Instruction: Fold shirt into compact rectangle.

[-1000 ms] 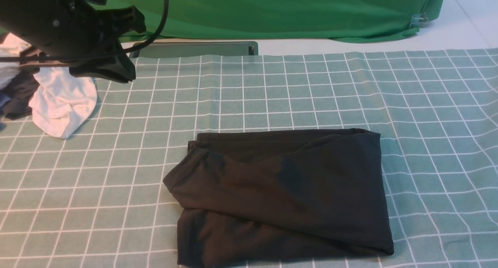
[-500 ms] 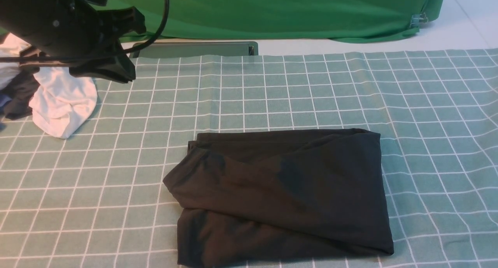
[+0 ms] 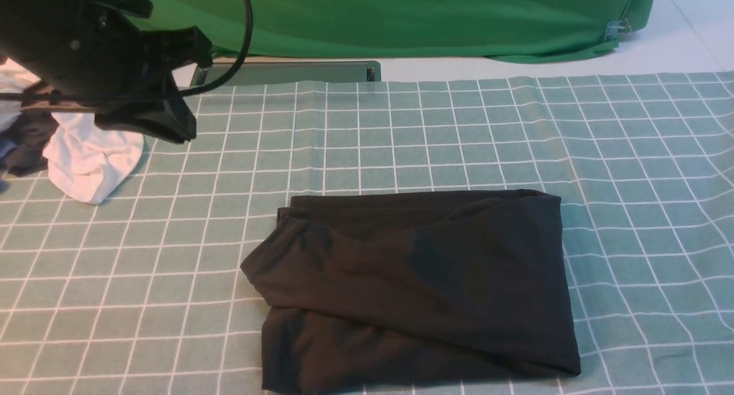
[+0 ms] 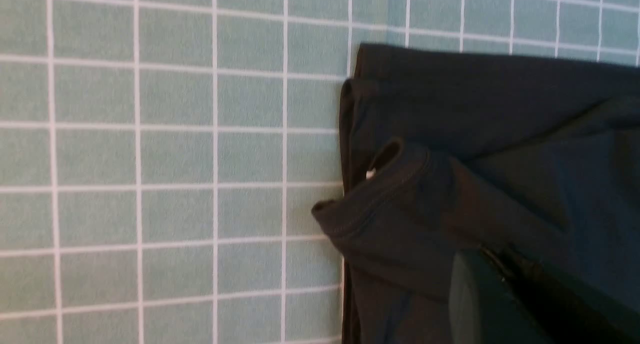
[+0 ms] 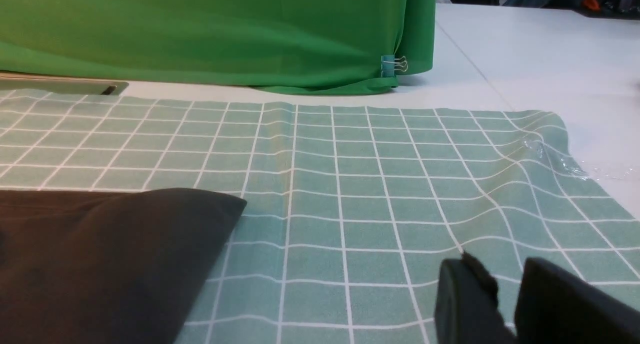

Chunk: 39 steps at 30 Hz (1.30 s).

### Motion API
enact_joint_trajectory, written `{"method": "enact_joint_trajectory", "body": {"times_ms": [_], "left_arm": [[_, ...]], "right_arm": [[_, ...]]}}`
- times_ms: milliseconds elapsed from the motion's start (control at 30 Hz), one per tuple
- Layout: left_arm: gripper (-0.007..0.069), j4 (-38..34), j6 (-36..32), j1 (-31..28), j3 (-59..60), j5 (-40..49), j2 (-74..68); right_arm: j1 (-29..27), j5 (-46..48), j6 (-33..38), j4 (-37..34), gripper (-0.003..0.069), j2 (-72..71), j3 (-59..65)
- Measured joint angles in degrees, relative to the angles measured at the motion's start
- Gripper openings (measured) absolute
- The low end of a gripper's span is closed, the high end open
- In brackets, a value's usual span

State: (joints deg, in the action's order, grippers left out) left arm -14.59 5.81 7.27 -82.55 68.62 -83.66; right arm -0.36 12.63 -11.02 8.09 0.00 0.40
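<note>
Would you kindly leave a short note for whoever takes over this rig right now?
Left tool: shut, empty, raised at the far left near the white garment.
Right tool: fingers slightly apart, empty, raised over the checked cloth, clear of the shirt.
Shirt: lies folded mid-cloth, roughly rectangular.
Left to do: its left edge bulges with a loose hem; probably tidy that, perhaps one more fold.

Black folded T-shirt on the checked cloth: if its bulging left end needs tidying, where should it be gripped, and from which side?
Grip the black folded T-shirt at the protruding lobe on its left edge, coming in from the robot's left over the green checked tablecloth. There the hemmed layers curl up loosely and overhang the stack, so the fingers could probably pinch them; the right edge lies flat.
</note>
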Motion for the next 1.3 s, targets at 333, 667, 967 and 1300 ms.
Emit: {"method": "enact_joint_trajectory", "body": {"times_ms": [333,667,967,1300], "left_arm": [[0.0018,0.02,-0.10,0.00,9.19,-0.90,16.30],[0.0018,-10.39,-5.29,0.00,40.04,-26.70,42.38],[0.0018,-16.56,-7.50,0.00,61.12,-55.21,61.08],[0.0018,-6.95,-7.56,0.00,66.91,-71.68,62.74]], "right_arm": [[-0.04,0.61,0.47,0.00,0.0218,0.00,0.00],[-0.04,1.02,10.25,0.00,0.0234,0.00,0.00],[-0.04,1.02,10.60,-0.05,0.0237,0.00,0.00],[-0.04,1.02,10.60,-0.05,0.0238,0.00,0.00]]}}
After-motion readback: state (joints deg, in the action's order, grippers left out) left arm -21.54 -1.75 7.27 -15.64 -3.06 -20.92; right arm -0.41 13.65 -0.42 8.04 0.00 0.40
